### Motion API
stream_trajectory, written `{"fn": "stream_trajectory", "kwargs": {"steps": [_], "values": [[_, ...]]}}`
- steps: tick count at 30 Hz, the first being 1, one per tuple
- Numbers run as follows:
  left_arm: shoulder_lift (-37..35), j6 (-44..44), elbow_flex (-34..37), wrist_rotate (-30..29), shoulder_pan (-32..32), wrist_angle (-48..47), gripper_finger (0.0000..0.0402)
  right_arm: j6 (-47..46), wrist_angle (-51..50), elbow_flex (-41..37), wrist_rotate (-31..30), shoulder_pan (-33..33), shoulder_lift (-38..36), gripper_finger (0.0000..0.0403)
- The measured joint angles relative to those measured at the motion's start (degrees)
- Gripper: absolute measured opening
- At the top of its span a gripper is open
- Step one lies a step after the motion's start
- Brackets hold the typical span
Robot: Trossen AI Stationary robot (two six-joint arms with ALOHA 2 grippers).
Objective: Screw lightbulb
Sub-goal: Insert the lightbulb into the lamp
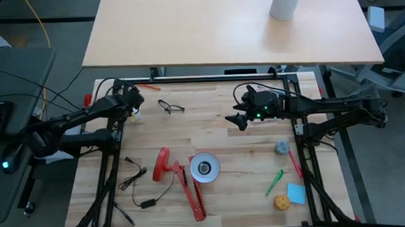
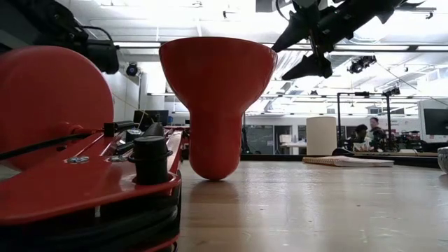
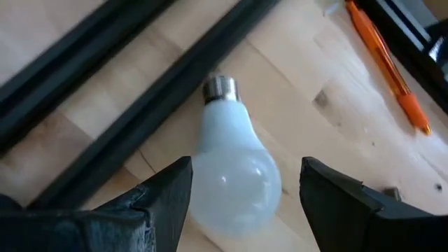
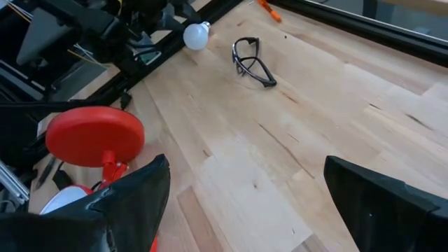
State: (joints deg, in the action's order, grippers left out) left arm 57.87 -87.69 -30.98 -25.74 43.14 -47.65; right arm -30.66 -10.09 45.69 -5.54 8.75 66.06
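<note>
a: where's the lightbulb [image 3: 234, 171]?
b: lying at the upper left of the high view, beside the black frame rail [image 3: 150, 105], metal base toward it.
a: left gripper [image 3: 245, 199]?
b: part open either side of the globe, gripping nothing.
a: right gripper [image 1: 240, 120]?
b: parked open, centre-right.
a: handling?
b: likely light, slick, fragile glass; grasp gently across the widest part.

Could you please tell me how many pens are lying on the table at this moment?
4: an orange pen at the far edge near the left claw, a green pen and a red pen at the near right, and a black pen at the near left. Others may be hidden.
</note>
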Motion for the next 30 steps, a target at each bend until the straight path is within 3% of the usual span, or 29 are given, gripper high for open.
{"fn": "stream_trajectory", "kwargs": {"steps": [13,23,30], "values": [[7.0,8.9,0.3,5.7,5.6,8.0,0.0241,0.1,0.0,0.0,-2.9,0.0,0.0,0.0367],[11.3,8.5,0.0,5.6,5.6,9.2,0.0241,-0.3,0.0,0.0,-2.9,0.0,0.0,0.0367],[12.2,2.5,0.1,8.7,5.5,11.5,0.0241,1.0,0.0,0.0,-2.9,0.0,0.0,0.0367]]}}
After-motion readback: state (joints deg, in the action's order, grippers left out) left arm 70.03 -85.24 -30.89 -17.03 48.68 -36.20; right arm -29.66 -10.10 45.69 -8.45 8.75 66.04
